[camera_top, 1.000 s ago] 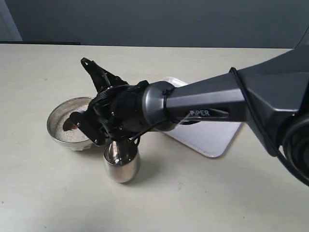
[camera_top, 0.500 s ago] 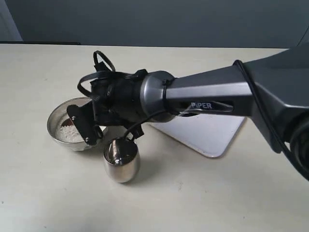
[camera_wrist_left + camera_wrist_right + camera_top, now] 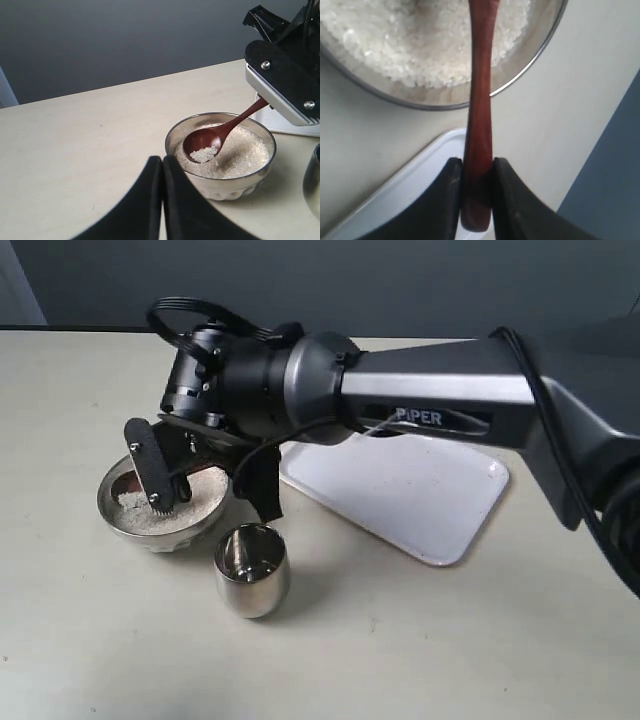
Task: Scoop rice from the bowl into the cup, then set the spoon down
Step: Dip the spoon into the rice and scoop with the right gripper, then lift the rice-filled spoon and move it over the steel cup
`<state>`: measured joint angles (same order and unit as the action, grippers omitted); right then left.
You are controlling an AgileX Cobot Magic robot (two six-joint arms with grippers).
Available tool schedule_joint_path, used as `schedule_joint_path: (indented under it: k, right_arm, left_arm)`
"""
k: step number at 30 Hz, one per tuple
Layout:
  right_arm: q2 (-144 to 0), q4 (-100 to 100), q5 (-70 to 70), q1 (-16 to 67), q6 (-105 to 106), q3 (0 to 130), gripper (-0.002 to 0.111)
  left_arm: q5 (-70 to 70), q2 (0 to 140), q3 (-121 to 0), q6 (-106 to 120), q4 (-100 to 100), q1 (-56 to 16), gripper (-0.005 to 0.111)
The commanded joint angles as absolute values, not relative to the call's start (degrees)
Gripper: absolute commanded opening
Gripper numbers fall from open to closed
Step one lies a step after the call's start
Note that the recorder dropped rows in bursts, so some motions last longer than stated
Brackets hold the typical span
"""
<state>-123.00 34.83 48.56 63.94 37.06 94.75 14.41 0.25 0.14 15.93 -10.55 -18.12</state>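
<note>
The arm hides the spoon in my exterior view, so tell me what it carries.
Observer: The left wrist view shows the spoon holding a small clump of rice, over the bowl.
Operator: Report the grip on it.
Observer: In the right wrist view the right gripper is shut on the handle, near its end.
</note>
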Motion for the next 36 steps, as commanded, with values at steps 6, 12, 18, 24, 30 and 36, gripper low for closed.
schedule_joint_path:
  k: [6,12,18,24,30,36]
  right_arm:
    - [-122.4,29.7,56.8,59.3,37.7,95.1,-0.001]
    - [-122.3,26.5,60.4,59.3,37.7,95.1,-0.001]
    - [-121.1,25.0,61.8,59.3,37.7,95.1,-0.001]
    - [-118.2,23.9,65.1,59.3,37.8,95.1,-0.001]
    - [-114.0,20.8,69.2,59.3,37.8,95.1,-0.001]
    - [-109.1,17.4,70.0,59.3,37.7,95.1,-0.001]
  left_arm:
    - [13.7,0.0,0.0,15.6,-10.6,-18.4,0.000]
    - [13.7,0.0,0.0,15.6,-10.6,-18.4,0.000]
    - [13.7,0.0,0.0,15.6,-10.6,-18.4,0.000]
    - [13.7,0.0,0.0,15.6,-10.6,-18.4,0.000]
    - [13.7,0.0,0.0,15.6,-10.6,-18.4,0.000]
    - [13.7,0.0,0.0,15.6,-10.6,-18.4,0.000]
